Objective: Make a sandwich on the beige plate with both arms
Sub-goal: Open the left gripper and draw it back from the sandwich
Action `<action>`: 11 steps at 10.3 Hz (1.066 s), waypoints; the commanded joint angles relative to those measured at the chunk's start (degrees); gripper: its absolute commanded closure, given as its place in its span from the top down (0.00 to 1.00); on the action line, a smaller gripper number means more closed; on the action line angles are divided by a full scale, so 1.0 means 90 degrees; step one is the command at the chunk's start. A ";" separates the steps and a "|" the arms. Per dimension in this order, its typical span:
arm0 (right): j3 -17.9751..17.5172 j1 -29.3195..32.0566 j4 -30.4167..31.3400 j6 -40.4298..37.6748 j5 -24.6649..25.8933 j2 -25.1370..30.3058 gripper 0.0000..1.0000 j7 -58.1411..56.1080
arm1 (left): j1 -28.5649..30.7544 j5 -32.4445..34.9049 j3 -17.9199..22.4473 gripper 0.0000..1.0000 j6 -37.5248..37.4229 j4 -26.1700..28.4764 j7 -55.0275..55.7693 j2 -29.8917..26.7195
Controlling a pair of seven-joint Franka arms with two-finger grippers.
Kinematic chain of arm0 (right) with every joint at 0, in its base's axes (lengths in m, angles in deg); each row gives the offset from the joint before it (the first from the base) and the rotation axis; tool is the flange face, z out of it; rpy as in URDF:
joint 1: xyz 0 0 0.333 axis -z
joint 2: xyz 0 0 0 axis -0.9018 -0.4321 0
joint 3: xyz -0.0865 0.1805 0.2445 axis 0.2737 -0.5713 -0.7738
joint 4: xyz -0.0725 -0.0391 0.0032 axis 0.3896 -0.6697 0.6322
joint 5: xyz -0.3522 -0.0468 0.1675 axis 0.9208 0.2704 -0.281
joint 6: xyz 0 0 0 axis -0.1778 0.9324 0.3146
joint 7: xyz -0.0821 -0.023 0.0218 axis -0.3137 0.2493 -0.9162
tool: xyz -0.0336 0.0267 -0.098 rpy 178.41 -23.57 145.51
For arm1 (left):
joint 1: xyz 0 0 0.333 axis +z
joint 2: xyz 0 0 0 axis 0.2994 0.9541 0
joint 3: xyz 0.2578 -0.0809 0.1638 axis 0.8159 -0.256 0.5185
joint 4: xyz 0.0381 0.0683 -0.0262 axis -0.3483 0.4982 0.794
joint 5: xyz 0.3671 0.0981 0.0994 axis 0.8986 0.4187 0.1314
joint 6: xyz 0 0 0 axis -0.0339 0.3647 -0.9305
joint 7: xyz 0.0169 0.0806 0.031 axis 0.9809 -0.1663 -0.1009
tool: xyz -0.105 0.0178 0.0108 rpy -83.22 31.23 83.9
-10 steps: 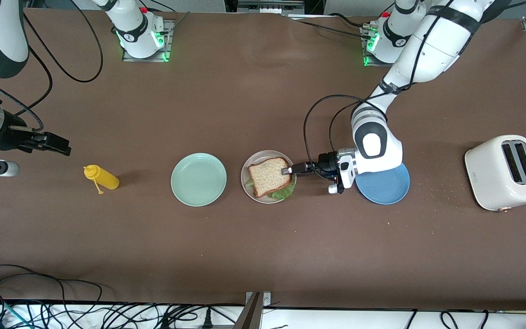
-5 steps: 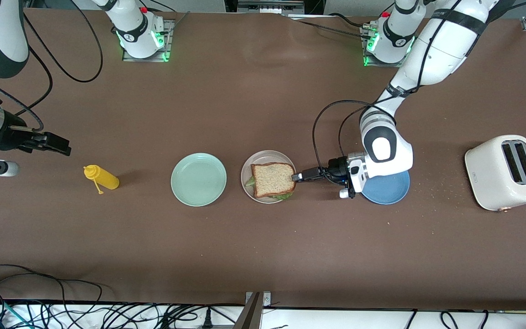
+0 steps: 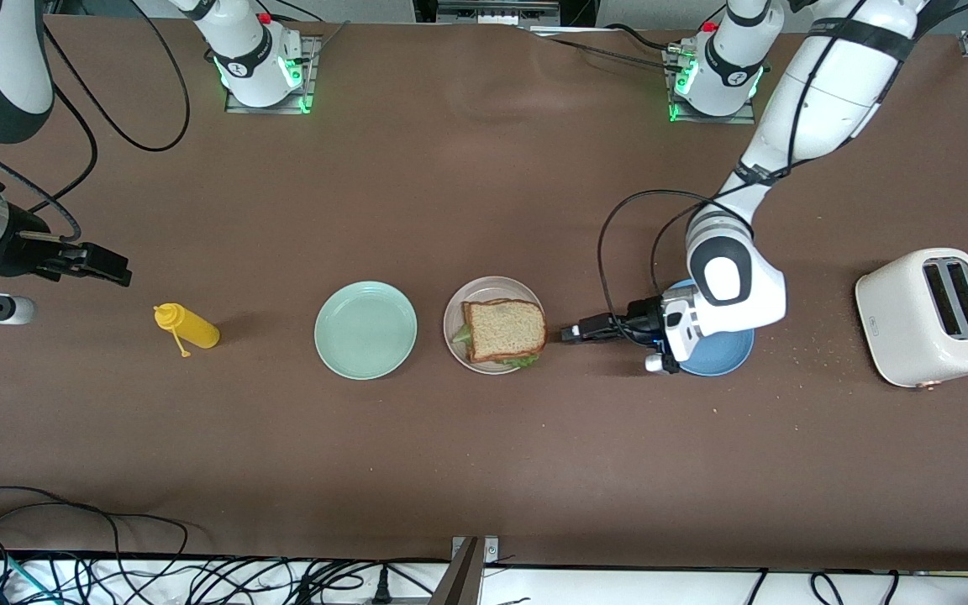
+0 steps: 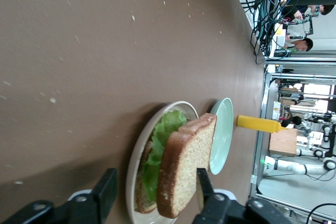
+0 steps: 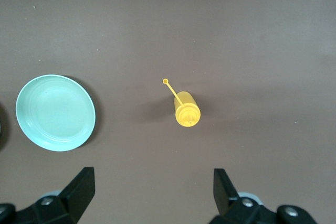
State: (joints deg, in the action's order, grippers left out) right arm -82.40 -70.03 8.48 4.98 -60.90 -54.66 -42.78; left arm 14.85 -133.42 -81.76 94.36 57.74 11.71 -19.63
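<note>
Sandwich assembled on the beige plate

The sandwich (image 3: 502, 330) lies flat on the beige plate (image 3: 455, 313), square, lettuce (image 4: 157, 148) showing at its 6 o'clock edge. At its 3 o'clock the left claw (image 3: 574, 333) stands wide, holding nothing. The right claw (image 3: 102, 265), wide, waits over the counter (image 3: 484, 470) above the mustard bottle (image 3: 187, 327).

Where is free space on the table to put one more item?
Bare table lies between the mustard bottle and the green plate, and between the blue plate and the toaster. It is crowded between the beige plate and blue plate, where the left end effector sits.
</note>
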 commanded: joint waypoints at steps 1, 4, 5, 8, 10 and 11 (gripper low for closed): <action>0.0058 -0.0058 0.0082 -0.0041 -0.0113 0.0105 1.00 0.0075 | 0.0119 0.1146 0.0224 1.00 0.0012 0.0352 0.0688 -0.0694; -0.0019 -0.0058 -0.0122 -0.0109 -0.0162 0.0008 1.00 0.1018 | 0.0781 0.3509 0.0255 1.00 -0.0085 0.0626 0.1715 -0.1301; -0.0078 -0.0058 -0.0132 -0.0061 -0.0201 -0.0003 1.00 0.1013 | 0.0861 0.4096 0.0255 1.00 -0.0095 0.0733 0.2056 -0.1496; -0.0079 -0.0038 -0.0113 -0.0060 -0.0153 -0.0003 1.00 0.0643 | 0.1339 0.6545 0.0255 1.00 -0.0572 0.0675 0.2956 -0.1906; -0.0079 -0.0038 -0.0113 -0.0060 -0.0172 -0.0003 1.00 0.0622 | 0.1369 0.7292 0.0284 1.00 -0.0943 0.0675 0.3055 -0.2277; -0.0069 -0.0038 -0.0113 -0.0051 -0.0191 -0.0003 1.00 0.0622 | 0.1360 0.7556 0.0390 1.00 -0.1119 0.0675 0.3065 -0.2482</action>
State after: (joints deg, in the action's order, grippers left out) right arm -83.02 -70.53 8.21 5.01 -61.74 -54.68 -36.09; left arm 27.38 -69.45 -79.16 86.63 62.12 38.08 -37.57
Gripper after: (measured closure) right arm 0.000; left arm 0.000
